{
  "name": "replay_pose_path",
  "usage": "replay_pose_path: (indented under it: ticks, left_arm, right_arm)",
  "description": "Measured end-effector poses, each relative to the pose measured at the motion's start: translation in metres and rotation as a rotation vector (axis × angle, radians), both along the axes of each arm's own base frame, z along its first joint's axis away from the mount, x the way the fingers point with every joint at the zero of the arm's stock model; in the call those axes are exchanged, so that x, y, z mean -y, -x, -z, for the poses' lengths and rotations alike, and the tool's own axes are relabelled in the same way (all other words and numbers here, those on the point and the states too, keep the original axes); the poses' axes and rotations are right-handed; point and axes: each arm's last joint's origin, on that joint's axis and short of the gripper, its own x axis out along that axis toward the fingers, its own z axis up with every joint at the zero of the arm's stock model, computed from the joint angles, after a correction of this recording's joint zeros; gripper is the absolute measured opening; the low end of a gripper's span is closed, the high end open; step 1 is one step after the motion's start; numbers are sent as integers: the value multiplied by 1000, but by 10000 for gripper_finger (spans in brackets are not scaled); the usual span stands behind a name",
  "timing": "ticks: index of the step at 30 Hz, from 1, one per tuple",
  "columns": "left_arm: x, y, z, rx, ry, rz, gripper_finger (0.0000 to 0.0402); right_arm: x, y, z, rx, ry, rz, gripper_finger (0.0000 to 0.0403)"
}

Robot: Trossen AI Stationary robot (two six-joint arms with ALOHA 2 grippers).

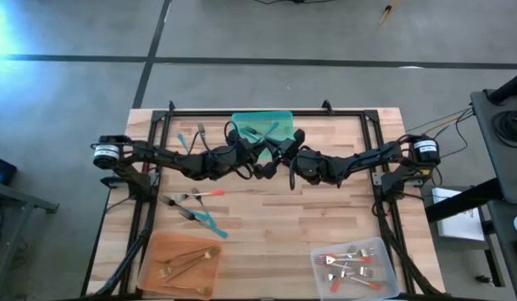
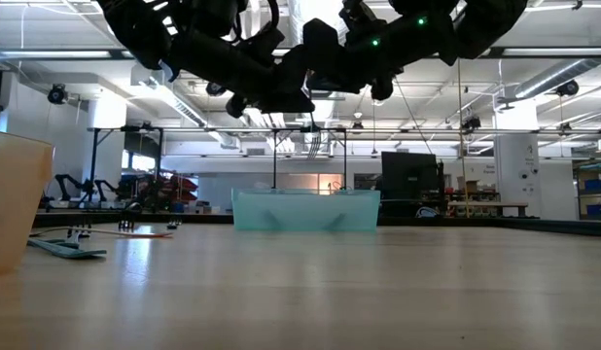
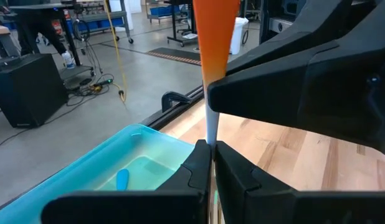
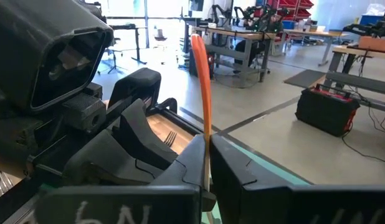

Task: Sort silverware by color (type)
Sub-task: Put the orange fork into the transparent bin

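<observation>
A utensil with an orange-red handle (image 3: 214,37) and a silver shaft stands roughly upright in the air above the table's middle, just in front of the teal tray (image 1: 261,124). My left gripper (image 3: 212,149) and my right gripper (image 4: 208,142) meet there tip to tip (image 1: 275,163), and both are shut on it. In the low view its silver lower end shows below the dark grippers. More silverware lies loose on the table's left side: teal-handled pieces (image 1: 190,138) and a mixed cluster (image 1: 196,203). My left gripper pinches the silver shaft (image 3: 211,134) between its two fingers, just below the orange handle. Its fingers come level from the table's left and lie across the utensil, which is lifted clear with its handle rising above them. My right gripper pinches the orange handle's lower end (image 4: 206,124) between its two fingers, right above the left gripper's hold. Its fingers (image 3: 273,93) come level from the table's right and lie across the handle, whose free end stands up above them.
The teal tray at the far middle holds teal-handled pieces (image 3: 122,179). An orange tray (image 1: 150,272) with gold pieces stands at the near left, a clear tray (image 1: 384,280) with red-handled forks at the near right. Bare wood lies between them.
</observation>
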Motion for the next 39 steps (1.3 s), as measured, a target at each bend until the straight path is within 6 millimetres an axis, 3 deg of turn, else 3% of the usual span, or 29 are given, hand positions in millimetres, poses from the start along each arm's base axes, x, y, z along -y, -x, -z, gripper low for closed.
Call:
replay_pose_path:
  ticks: [12,17,21,25,31,39]
  left_arm:
    - [1,0,-2,-10,-26,-4,0]
    - [7,4,2,-84,-19,51,1]
    - [7,9,-6,-86,-23,20,1]
    - [11,12,0,-163,-5,31,1]
    - [10,17,1,-202,39,2,0]
    - [10,22,1,-224,83,-6,0]
  right_arm:
    - [0,7,-14,-21,51,1,9]
    - [5,24,-38,-28,86,108,9]
    - [2,41,-44,-133,58,96,9]
    - [-1,65,-55,-112,-133,-17,8]
    - [-18,100,-51,-206,-623,-316,8]
    - [-77,126,-44,-463,-1044,-674,8]
